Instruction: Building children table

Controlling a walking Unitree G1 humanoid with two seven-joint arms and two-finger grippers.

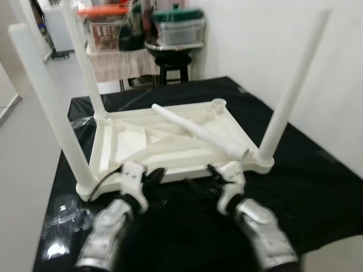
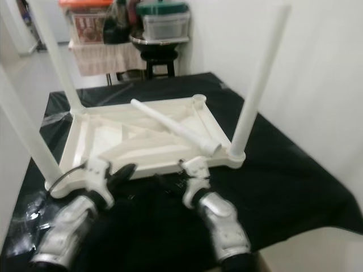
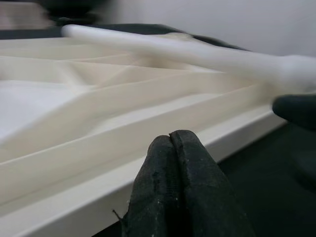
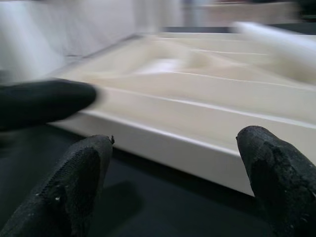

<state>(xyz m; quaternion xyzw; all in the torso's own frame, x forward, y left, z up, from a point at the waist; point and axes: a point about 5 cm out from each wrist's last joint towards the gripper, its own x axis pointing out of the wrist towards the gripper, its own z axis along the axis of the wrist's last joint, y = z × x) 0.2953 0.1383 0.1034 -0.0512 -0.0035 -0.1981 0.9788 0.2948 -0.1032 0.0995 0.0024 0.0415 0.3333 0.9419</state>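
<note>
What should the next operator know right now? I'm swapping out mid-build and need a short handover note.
Left gripper: fingers shut, empty, at the near edge of the upturned white tabletop.
Right gripper: fingers open, empty, at the same edge.
Tabletop lies upside down on the black cloth.
Done: three legs stand in corner sockets, near left, far left, near right.
Left: the fourth leg lies loose across the underside; the far right socket is empty. Fit it, then turn the table over.

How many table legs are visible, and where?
4. Three stand upright in the upturned tabletop's corners: near-left, far-left, near-right. The fourth lies loose across it.
</note>
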